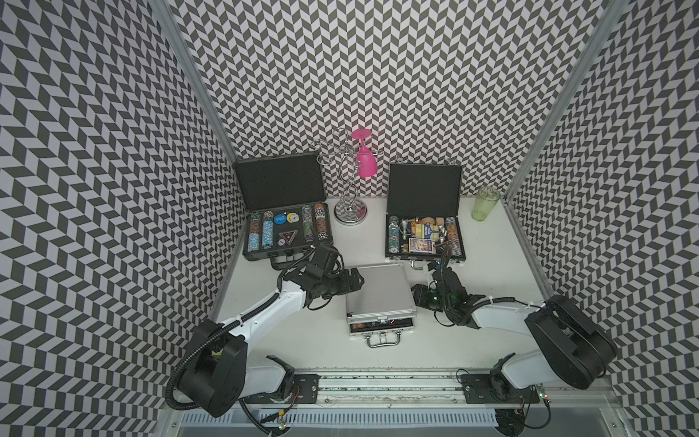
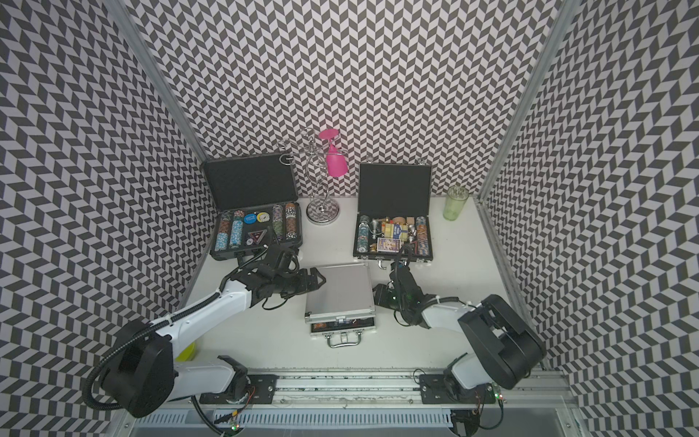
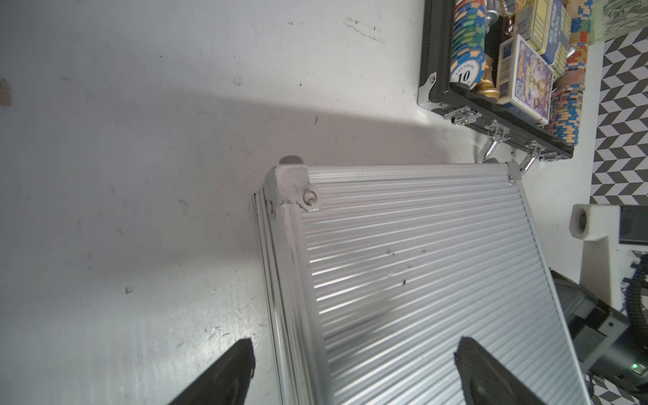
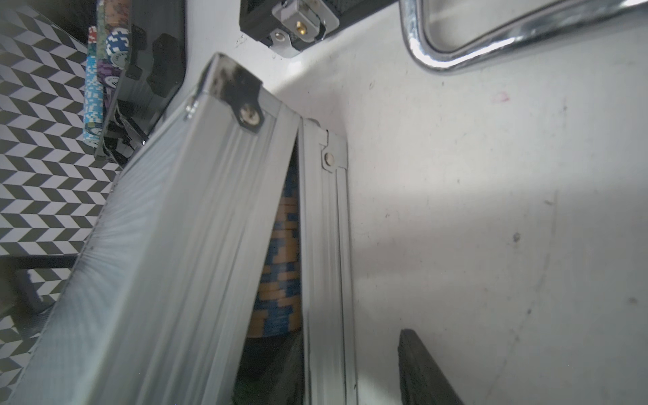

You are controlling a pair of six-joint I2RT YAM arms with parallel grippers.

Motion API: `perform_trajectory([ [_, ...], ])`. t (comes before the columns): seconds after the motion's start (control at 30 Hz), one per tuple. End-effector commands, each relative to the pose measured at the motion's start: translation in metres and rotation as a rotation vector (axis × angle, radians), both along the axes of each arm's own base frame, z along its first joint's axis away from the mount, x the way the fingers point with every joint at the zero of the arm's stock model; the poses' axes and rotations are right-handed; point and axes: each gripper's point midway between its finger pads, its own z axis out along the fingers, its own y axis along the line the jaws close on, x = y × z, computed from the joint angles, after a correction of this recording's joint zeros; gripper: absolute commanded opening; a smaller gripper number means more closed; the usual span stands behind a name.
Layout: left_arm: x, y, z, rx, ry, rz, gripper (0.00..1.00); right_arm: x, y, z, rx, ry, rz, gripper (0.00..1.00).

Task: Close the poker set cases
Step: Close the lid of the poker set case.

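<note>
Silver case [image 1: 378, 289] sits mid-surface, nearest the robot, handle [image 1: 384, 338] toward it. Lid is most of the way down but not shut. In both top views a strip of the tray shows at the handle edge. The R wrist view shows chips [image 4: 280, 266] thru a wedge gap btwn lid and base.

L end effector [image 1: 355, 280] is at the case's left edge, jaws wide apart, gripping nothing. In the L wrist view one finger [image 3: 491, 371] hangs over the ribbed lid, the other over bare surface [image 3: 140, 175]. R end effector [image 1: 419, 296] is just beside the right edge. Both fingers show, one clear of the base; the other is at the gap btwn lid and base. Jaws look part-open, clamped on nothing.

Further back: black case [image 1: 280, 181] back-left, black case [image 1: 424, 187] back-right, both w/ lids upright and chips exposed. Glass rack [image 1: 350, 212] stands btwn them.

Progress, est.: 0 of 3 fully shut. Silver one is nearly there and prob. needs a last press down. The 2 back cases are wide open; their lids need tipping fwd.
</note>
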Motion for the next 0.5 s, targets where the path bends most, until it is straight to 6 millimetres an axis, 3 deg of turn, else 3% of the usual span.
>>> perform_trajectory([
  [0.0, 0.003, -0.003, 0.004, -0.013, -0.026, 0.015, 0.92, -0.01, -0.016, -0.013, -0.071, 0.034, -0.008, 0.47],
  [0.17, 0.002, -0.002, -0.002, -0.003, -0.016, 0.019, 0.92, -0.012, -0.021, -0.014, -0.082, 0.042, -0.002, 0.53],
  [0.47, -0.001, 0.002, -0.008, 0.015, -0.001, 0.021, 0.92, -0.009, -0.038, -0.009, -0.106, 0.034, -0.03, 0.54],
])
